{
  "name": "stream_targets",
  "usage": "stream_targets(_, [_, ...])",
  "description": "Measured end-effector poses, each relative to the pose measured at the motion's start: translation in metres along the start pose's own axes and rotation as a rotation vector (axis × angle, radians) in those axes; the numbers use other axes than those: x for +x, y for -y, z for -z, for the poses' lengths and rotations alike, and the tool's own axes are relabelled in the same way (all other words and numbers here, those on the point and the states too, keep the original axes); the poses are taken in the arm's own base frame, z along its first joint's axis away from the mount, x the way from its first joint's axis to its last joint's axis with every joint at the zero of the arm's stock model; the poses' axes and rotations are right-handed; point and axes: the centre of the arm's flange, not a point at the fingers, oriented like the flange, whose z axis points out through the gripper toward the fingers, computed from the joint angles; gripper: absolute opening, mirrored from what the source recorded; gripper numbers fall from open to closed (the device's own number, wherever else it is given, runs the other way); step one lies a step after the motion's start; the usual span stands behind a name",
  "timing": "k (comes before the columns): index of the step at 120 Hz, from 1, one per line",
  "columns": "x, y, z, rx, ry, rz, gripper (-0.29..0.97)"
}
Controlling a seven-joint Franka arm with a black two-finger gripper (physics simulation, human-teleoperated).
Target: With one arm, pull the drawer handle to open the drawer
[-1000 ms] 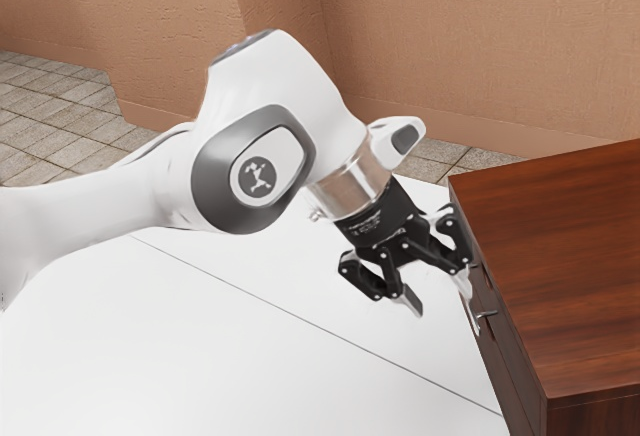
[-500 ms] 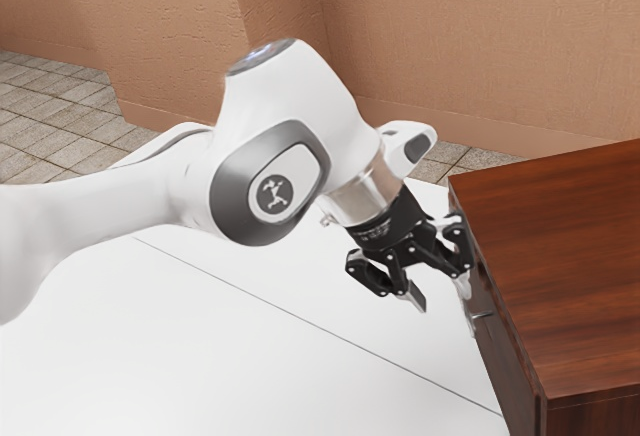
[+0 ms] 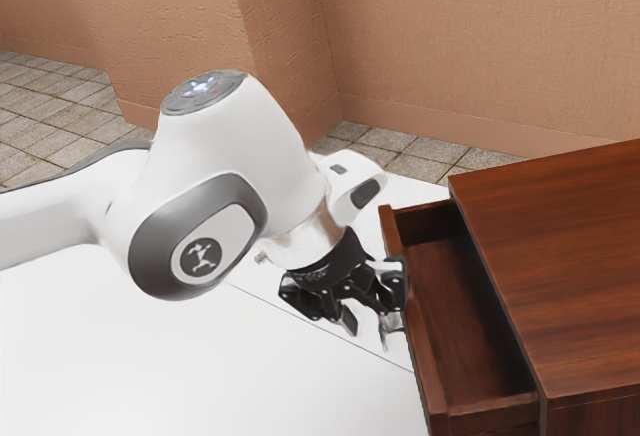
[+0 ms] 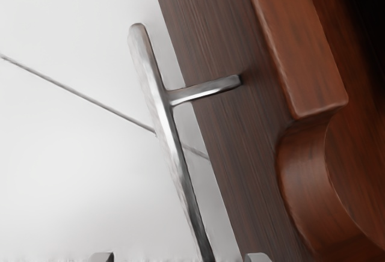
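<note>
The dark wooden drawer [image 3: 455,321] stands pulled out of its cabinet [image 3: 560,256] toward the exterior view's left, and its inside looks bare. My black gripper [image 3: 368,323] is at the drawer's front panel [image 3: 402,256], open, with its fingers on either side of the silver bar handle [image 3: 391,329]. In the wrist view the handle [image 4: 169,148] runs close under my hand, joined to the drawer front [image 4: 240,124] by a short post. The bar lies between my two fingertips without both touching it.
The white table [image 3: 150,356] spreads out to the exterior view's left, crossed by a thin seam line [image 3: 250,291]. Brown walls [image 3: 480,36] and a tiled floor [image 3: 60,116] lie behind. My large arm link [image 3: 210,216] hangs over the table's middle.
The drawer has slid out from shut to well open. My hand moved down and toward the exterior view's left with the handle, and the arm's elbow swung back.
</note>
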Motion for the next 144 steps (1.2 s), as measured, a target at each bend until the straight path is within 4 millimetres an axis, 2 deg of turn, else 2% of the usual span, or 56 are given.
stream_targets(33, [-0.001,0.037,0.002,0.027,-0.002,0.051,0.35])
stream_targets(52, [-0.001,0.076,0.024,-0.004,0.005,0.082,0.38])
stream_targets(67, [-0.004,0.095,0.034,-0.004,0.0,0.087,0.4])
stream_targets(72, [-0.006,0.099,0.043,-0.008,-0.007,0.087,0.44])
stream_targets(79, [-0.008,0.099,0.086,-0.04,-0.058,0.076,0.5])
stream_targets(85, [-0.001,0.079,0.154,-0.075,-0.131,0.026,0.54])
stream_targets(89, [0.013,0.062,0.197,-0.08,-0.172,-0.009,0.56])
stream_targets(91, [0.028,0.054,0.217,-0.078,-0.19,-0.025,0.57])
stream_targets(93, [0.04,0.046,0.23,-0.07,-0.201,-0.044,0.58])
stream_targets(96, [0.053,0.037,0.24,-0.049,-0.205,-0.081,0.59])
stream_targets(103, [0.064,0.019,0.239,0.014,-0.184,-0.192,0.61])
stream_targets(109, [0.066,0.003,0.223,0.081,-0.155,-0.297,0.63])
stream_targets(115, [0.068,-0.002,0.208,0.133,-0.127,-0.38,0.64])
stream_targets(136, [0.076,0.017,0.181,0.248,0.009,-0.421,0.66])
stream_targets(144, [0.079,0.027,0.18,0.267,0.041,-0.404,0.67])
